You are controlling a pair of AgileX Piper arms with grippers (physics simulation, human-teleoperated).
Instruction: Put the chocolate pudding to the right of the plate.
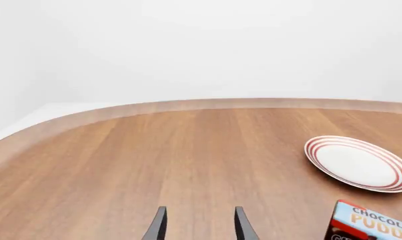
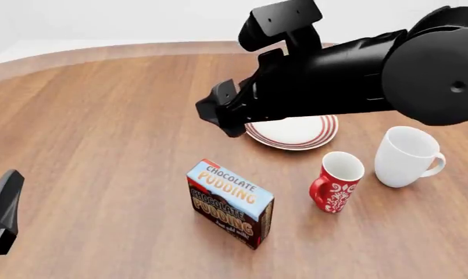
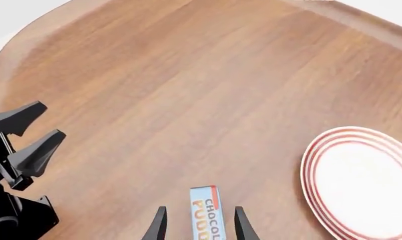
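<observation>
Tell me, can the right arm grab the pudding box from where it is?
Probably yes. The right gripper hangs open above the chocolate pudding, whose top edge shows between its fingers in the right wrist view. Nothing lies between them; the plate and mugs stand off to the side.

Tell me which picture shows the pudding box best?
The front view: the whole chocolate pudding shows, lettering readable. The left wrist view catches only a corner; the right wrist view shows just a strip of its top.

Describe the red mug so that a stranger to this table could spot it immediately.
Start at the red-ringed plate on the wooden table. Nearer the camera stand two mugs side by side: the red mug is the left one. Unlike the plain white mug, it is smaller, with white patterning.
</observation>
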